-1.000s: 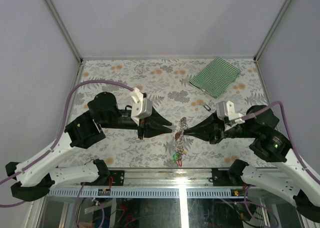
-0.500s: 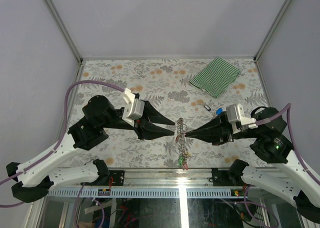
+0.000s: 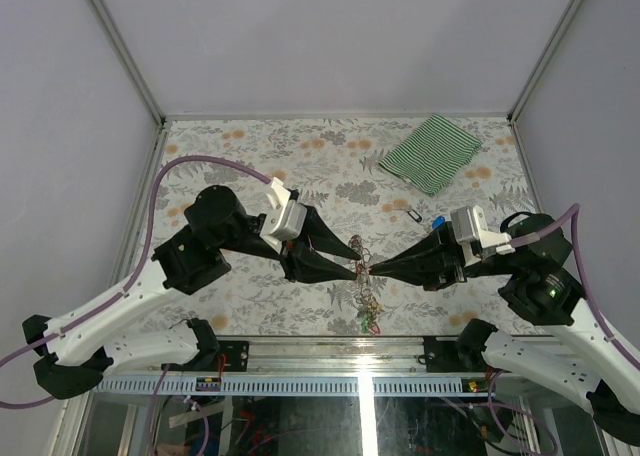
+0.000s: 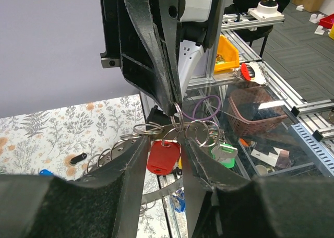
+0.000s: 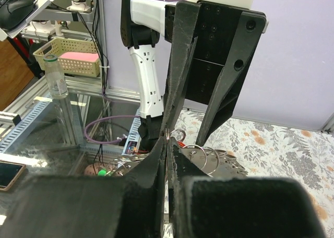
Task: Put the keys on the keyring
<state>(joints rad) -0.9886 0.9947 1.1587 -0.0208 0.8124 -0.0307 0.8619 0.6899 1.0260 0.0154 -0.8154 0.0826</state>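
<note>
Grey metal loops of the keyring [image 3: 366, 291] hang bunched between the two grippers, over the near part of the flowered table [image 3: 230, 166], about midway between its sides. The right gripper [image 3: 372, 269] reaches in from the right with its jaws pressed together, pinching one small loop at the top of the bunch; the left wrist view shows that loop caught right at its tips. The left gripper [image 3: 354, 261] comes from the opposite side, tip to tip with the right one, and its jaws stand part way apart, a narrow gap rather than a wide one. Several loops lie across that gap, and I cannot tell whether the fingers press on any of them. A red key [image 4: 163, 157] dangles from the bunch just beyond the gap, and a green key [image 4: 224, 153] hangs on the loops a little to its side. From above, the bunch trails down toward the table's near edge, with green and red at its lowest end; whether that end touches the surface I cannot tell. A black key [image 3: 413, 214] and a blue key [image 3: 438, 222] lie loose on the table, near each other, just behind the right gripper. A green-striped cloth [image 3: 432, 153] lies flat at the far right corner, just behind the loose black and blue keys.
</note>
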